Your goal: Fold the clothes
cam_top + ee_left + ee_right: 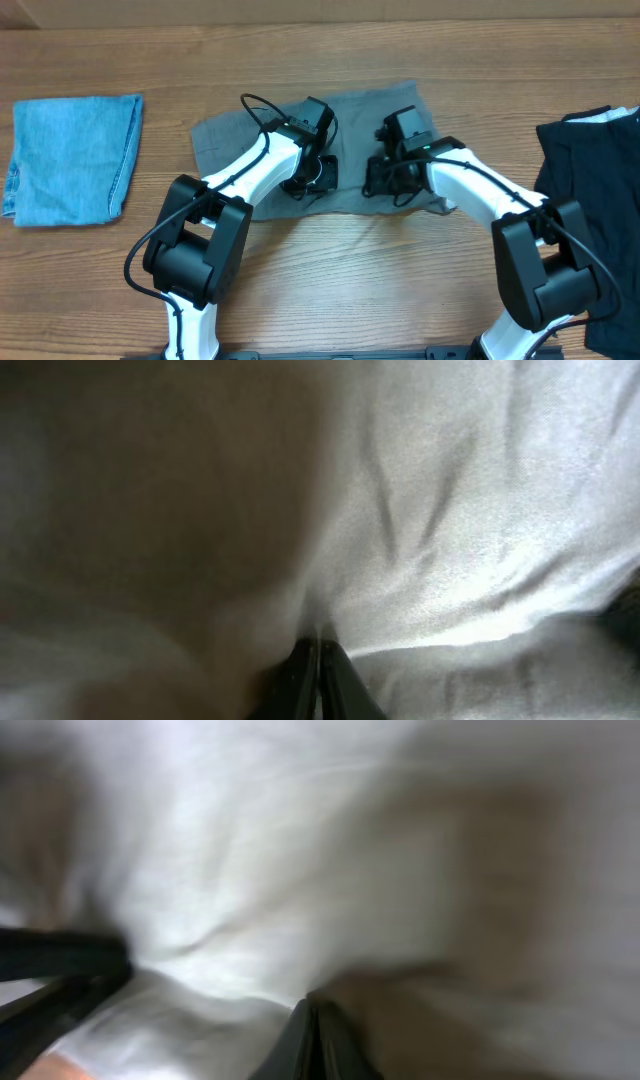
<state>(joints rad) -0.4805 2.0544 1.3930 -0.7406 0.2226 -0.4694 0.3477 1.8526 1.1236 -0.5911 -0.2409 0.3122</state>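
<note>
A grey garment (pixel 230 135) lies spread at the middle of the table. My left gripper (pixel 312 178) is down on its front part, left of centre. In the left wrist view the fingers (pixel 318 645) are pressed together with grey cloth (pixel 450 510) bunched at their tips. My right gripper (pixel 385 178) is down on the garment right of centre. In the right wrist view its fingers (pixel 312 1008) are pressed together in the grey cloth (pixel 250 850), which is creased around them. The two grippers are close together.
A folded blue denim piece (pixel 70 155) lies at the far left. A pile of dark clothes (pixel 590 190) with a white bit lies at the right edge. Bare wooden table (pixel 350 270) lies in front.
</note>
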